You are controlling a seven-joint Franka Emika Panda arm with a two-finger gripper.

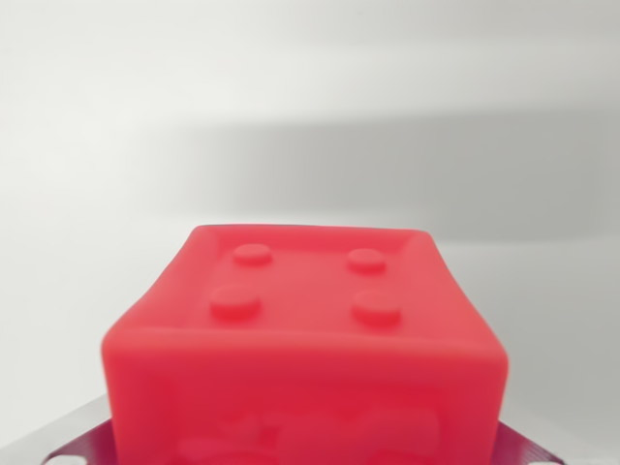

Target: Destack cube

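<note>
Cube [305,334], red, four studs up, sits directly at the hand [305,453], filling its span; metal fingers [82,441] flank it. Grip state: cannot tell.

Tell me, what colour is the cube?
Red. The cube shows best in the wrist view.
</note>
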